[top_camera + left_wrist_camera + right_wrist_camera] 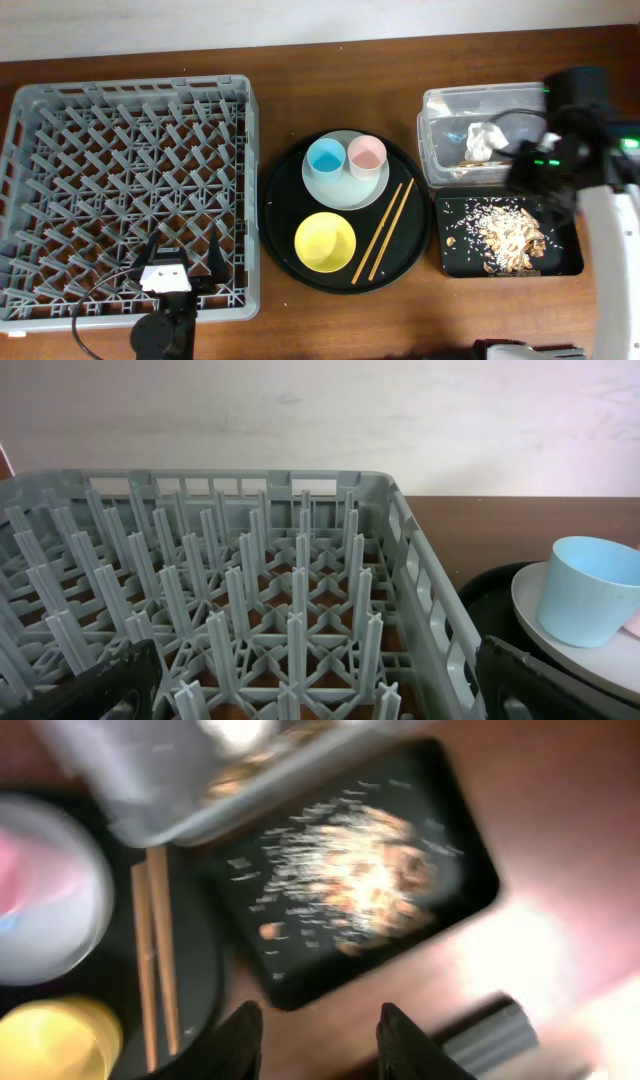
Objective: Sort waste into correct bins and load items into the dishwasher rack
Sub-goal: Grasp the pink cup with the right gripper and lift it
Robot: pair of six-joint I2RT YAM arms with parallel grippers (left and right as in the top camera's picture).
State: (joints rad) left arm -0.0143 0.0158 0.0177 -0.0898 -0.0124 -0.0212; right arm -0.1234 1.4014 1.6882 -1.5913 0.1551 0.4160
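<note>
We're reading waste (505,235) as not yet binned and rack (130,90) as empty, left gripper (320,690) and right gripper (320,1020) both spread, holding nothing; next needs grasping the blue cup (325,157).

On the desk (400,60), the dishwasher rack (130,92) stands left and the round tray (280,200) in the middle. On that tray, a plate (335,190) at the back carries the left cup (325,156) and right cup (366,155). The bowl (324,241) sits in front, with the chopsticks (383,231) to its right. Far right, the tub (440,100) holds a tissue (482,140). In front of it, the shallow tray (460,262) holds food scraps (505,232).

Grey lattice rack (120,170), yellow bowl (324,241), pink cup (366,154).
</note>
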